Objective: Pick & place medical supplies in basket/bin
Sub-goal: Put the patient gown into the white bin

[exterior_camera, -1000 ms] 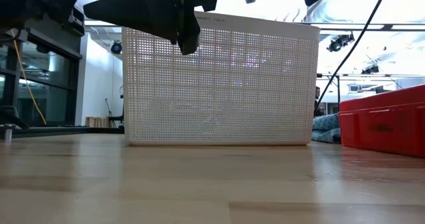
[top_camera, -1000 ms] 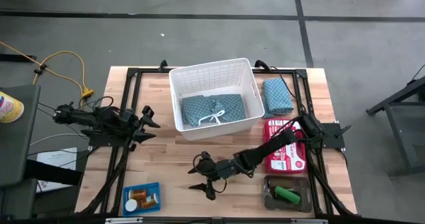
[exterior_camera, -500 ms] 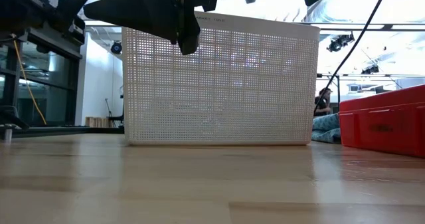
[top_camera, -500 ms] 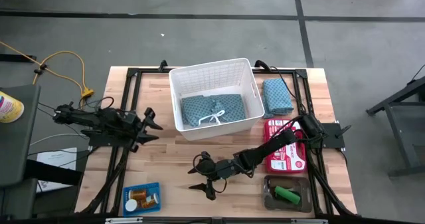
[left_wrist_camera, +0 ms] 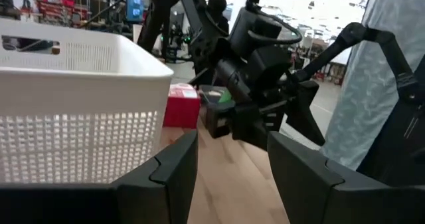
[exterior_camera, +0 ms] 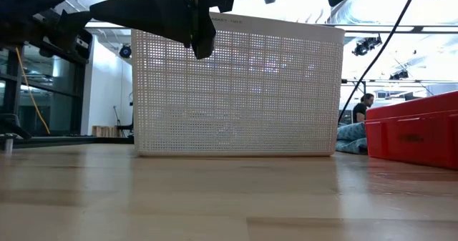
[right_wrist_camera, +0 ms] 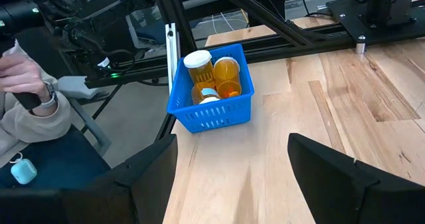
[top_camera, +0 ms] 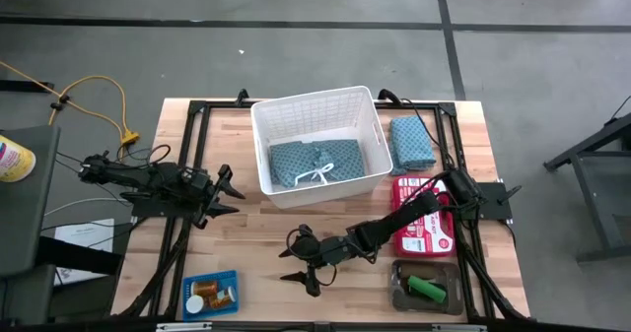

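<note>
Across the wooden surface (top_camera: 246, 233), your right pincer (top_camera: 296, 263), spread and empty, faces the pill bottles (right_wrist_camera: 214, 74) in the blue tray (top_camera: 210, 295), nearer than your left pincer (top_camera: 225, 198), also spread.

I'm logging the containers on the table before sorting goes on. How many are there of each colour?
White basket: 1
Blue mesh tray: 1
Red case: 1
Grey see-through tray: 1
Total: 4 containers
</note>
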Tool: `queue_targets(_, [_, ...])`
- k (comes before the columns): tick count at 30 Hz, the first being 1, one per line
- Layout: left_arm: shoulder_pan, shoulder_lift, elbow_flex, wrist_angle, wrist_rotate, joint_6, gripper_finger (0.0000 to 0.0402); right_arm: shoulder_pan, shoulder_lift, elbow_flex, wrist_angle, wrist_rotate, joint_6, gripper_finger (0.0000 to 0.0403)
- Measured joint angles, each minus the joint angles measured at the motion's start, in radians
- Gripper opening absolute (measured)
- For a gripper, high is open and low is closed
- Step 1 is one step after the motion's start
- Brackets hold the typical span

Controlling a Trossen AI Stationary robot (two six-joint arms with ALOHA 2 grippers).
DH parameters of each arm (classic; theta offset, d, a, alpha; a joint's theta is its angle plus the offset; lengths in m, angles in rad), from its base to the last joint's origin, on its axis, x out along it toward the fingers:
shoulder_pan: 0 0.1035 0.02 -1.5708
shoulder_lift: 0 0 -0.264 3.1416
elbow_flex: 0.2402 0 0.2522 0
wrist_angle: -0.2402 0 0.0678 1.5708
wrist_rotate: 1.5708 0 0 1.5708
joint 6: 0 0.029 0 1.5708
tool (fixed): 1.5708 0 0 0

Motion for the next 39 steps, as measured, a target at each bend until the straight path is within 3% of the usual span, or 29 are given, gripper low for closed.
queue_targets(39, [0.0,0.0,-0.01,-0.069,-0.011,0.0,0.0175,0.0,0.0,0.0,0.0,0.0,0.0,0.0274])
